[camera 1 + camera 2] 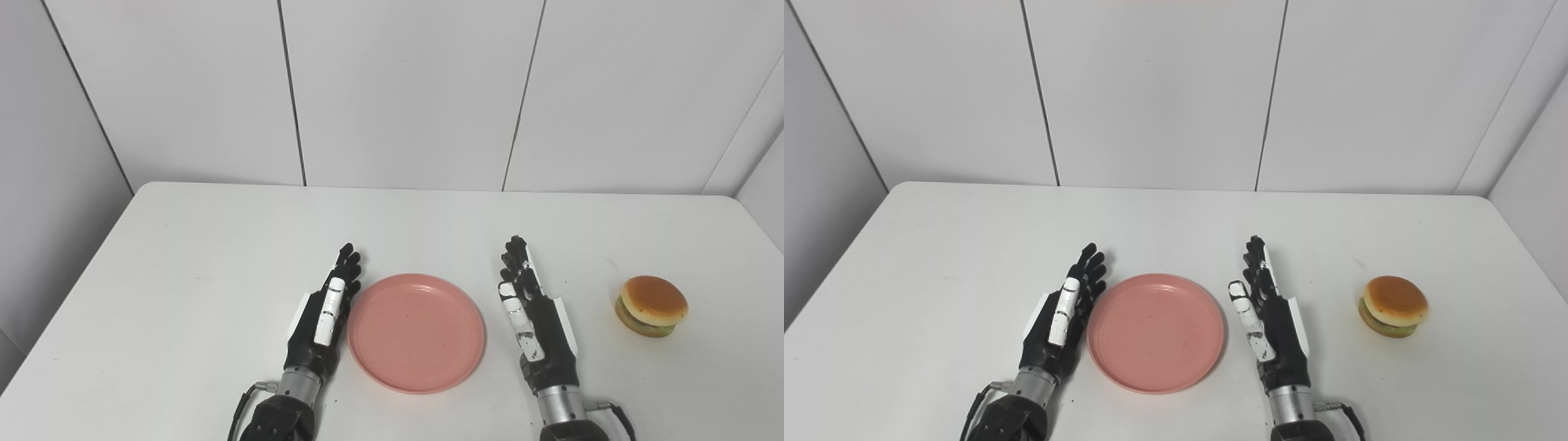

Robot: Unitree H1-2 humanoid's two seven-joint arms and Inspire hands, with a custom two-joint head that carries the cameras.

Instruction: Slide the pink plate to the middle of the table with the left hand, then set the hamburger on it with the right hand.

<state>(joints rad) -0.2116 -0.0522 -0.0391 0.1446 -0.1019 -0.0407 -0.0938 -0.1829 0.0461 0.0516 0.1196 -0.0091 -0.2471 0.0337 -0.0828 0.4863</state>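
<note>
flanking the pink plate (416,331), both hands hold nothing, fingers straight. left hand (323,317) just beside its rim; hamburger (651,305) lies off to the right of right hand (534,315), apart.

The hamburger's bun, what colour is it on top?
Golden orange-brown, over a green layer; the hamburger shows best in the left eye view.

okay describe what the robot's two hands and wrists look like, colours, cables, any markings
Both look alike. The left robot hand and right robot hand are black with slim segmented fingers, a white thumb, scuffed on the right one, and a white panel along the outer edge. Each sits on a silver metal cylindrical wrist above a black forearm, with a thin black cable looping out at the wrist. No lettering is legible.
</note>
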